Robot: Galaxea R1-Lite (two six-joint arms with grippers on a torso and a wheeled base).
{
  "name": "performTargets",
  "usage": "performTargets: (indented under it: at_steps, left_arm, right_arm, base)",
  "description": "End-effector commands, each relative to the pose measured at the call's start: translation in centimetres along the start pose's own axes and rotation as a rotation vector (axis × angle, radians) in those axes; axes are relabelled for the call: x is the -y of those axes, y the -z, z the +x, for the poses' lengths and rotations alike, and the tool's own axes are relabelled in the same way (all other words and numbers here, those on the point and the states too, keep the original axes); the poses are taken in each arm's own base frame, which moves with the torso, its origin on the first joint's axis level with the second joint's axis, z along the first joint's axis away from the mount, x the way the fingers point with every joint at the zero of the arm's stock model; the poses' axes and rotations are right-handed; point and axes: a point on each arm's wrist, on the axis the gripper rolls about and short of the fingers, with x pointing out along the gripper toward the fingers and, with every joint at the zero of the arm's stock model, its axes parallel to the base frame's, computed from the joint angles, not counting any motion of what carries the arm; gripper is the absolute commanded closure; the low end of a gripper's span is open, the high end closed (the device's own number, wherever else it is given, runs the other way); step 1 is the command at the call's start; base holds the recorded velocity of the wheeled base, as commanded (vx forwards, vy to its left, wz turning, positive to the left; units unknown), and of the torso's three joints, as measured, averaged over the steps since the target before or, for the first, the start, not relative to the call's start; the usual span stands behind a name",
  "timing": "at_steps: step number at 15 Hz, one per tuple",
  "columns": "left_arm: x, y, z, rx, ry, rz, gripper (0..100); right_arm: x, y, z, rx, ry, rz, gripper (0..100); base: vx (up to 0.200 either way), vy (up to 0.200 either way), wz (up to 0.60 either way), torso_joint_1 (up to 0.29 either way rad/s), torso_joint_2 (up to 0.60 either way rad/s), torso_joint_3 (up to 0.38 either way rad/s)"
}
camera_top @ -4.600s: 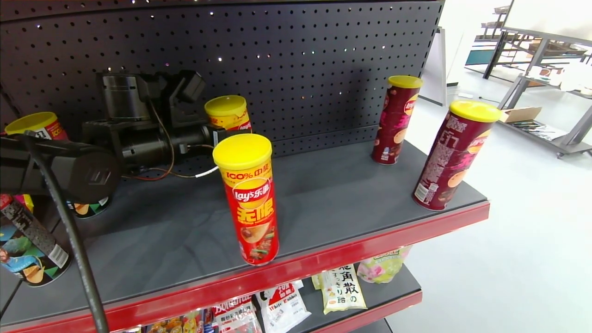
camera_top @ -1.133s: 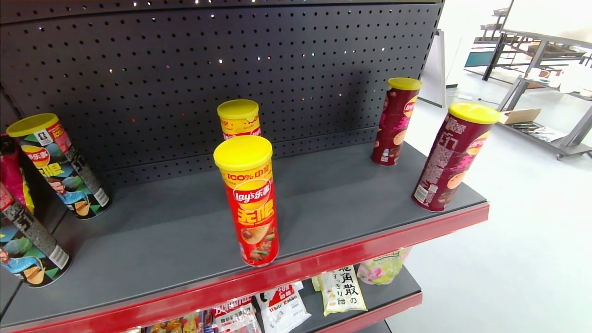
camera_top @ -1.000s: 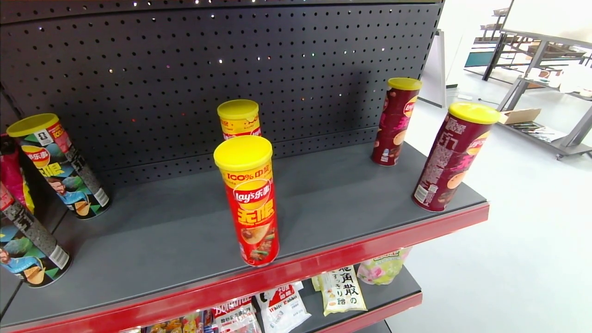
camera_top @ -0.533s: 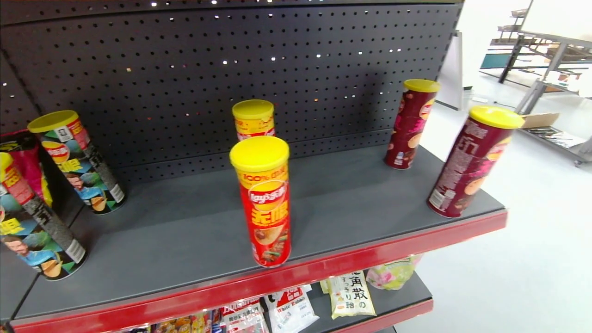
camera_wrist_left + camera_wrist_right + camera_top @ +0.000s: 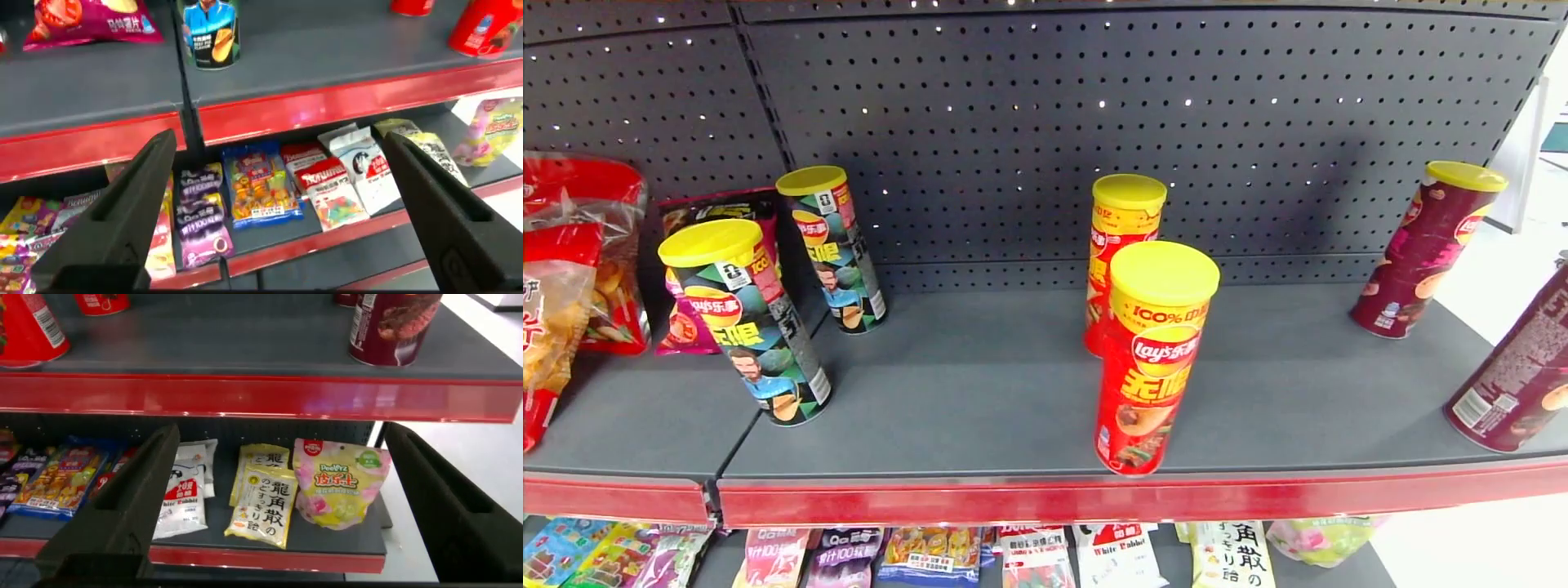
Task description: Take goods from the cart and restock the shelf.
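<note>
Grey shelf with a red front lip is being backed by a dark perforated panel. Goods are being stood upright on it and grouped by kind, labels outward, presumably so each kind is being read as one front-to-back lane. Two dark patterned cans are being stood at the left, just beside snack bags. Two red cans are being lined up mid-shelf, one close behind the other. Two maroon cans are being stood at the right end, the front one near the lip. Bare deck between lanes is judged as being reserved for more stock. Left claw and right claw are being held apart and empty, low in front of the lower shelf of packets, judged as being parked clear of the cans. Next item is probably being expected from the cart.
</note>
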Motion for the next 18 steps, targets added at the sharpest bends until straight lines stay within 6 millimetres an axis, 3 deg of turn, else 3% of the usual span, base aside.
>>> performTargets:
  at_steps: [1, 2, 3, 4, 6, 7, 8, 10, 11, 13, 16, 18]
  left_arm:
    - [0.0, 0.5, 0.3, -0.028, -0.005, -0.005, 0]
    - [-0.1, 1.1, 0.5, -0.049, -0.033, -0.017, 0]
    - [-0.3, 1.9, 0.7, -0.065, -0.085, -0.018, 0]
    - [-0.3, 1.8, 0.8, -0.043, -0.102, -0.02, 0]
    - [-0.4, 1.9, 0.9, -0.035, -0.106, -0.022, 0]
    - [-0.4, 2.1, 1.0, -0.032, -0.114, -0.028, 0]
    - [-0.5, 2.5, 1.3, 0.002, -0.159, -0.025, 0]
    - [-0.5, 2.7, 1.3, -0.021, -0.156, -0.012, 0]
    - [-0.5, 2.7, 1.3, -0.021, -0.143, -0.01, 0]
    - [-0.5, 2.7, 1.3, -0.022, -0.143, -0.004, 0]
    - [-0.5, 2.7, 1.3, -0.022, -0.141, 0.0, 0]
    - [-0.5, 2.7, 1.3, -0.022, -0.141, 0.0, 0]
  right_arm:
    - [0.0, 0.0, 0.0, -0.003, -0.004, -0.001, 0]
    - [0.0, -0.1, 0.0, 0.001, -0.01, -0.003, 0]
    - [-0.1, -2.0, -0.3, 0.041, -0.062, 0.005, 0]
    - [-0.1, -6.2, 0.2, 0.032, -0.093, 0.029, 0]
    - [0.0, -14.0, 3.2, 0.006, -0.142, 0.089, 0]
    - [-0.1, -14.6, 4.4, -0.03, -0.206, 0.032, 0]
    - [-0.3, -15.2, 6.9, -0.096, -0.28, -0.072, 0]
    - [-1.2, -17.0, 11.3, -0.169, -0.363, -0.105, 0]
    - [-2.5, -17.1, 13.6, -0.227, -0.446, -0.112, 0]
    - [-3.9, -16.3, 17.0, -0.335, -0.43, -0.133, 0]
    - [-5.9, -14.5, 19.8, -0.454, -0.485, -0.146, 0]
    - [-6.6, -14.1, 19.9, -0.474, -0.519, -0.153, 0]
  base:
    - [0.0, 0.0, 0.0, 0.0, 0.0, 0.0]
    - [0.0, 0.0, 0.0, 0.0, 0.0, 0.0]
    - [0.0, 0.0, 0.0, 0.0, 0.0, 0.0]
    - [0.0, 0.0, 0.0, 0.0, 0.0, 0.0]
    - [0.0, 0.0, 0.0, 0.0, 0.0, 0.0]
    - [0.0, 0.0, 0.0, 0.0, 0.0, 0.0]
    - [0.0, 0.0, 0.0, 0.0, 0.0, 0.0]
    - [0.0, 0.0, 0.0, 0.0, 0.0, 0.0]
    - [0.0, 0.0, 0.0, 0.0, 0.0, 0.0]
    - [0.0, 0.0, 0.0, 0.0, 0.0, 0.0]
    - [0.0, 0.0, 0.0, 0.0, 0.0, 0.0]
    - [0.0, 0.0, 0.0, 0.0, 0.0, 0.0]
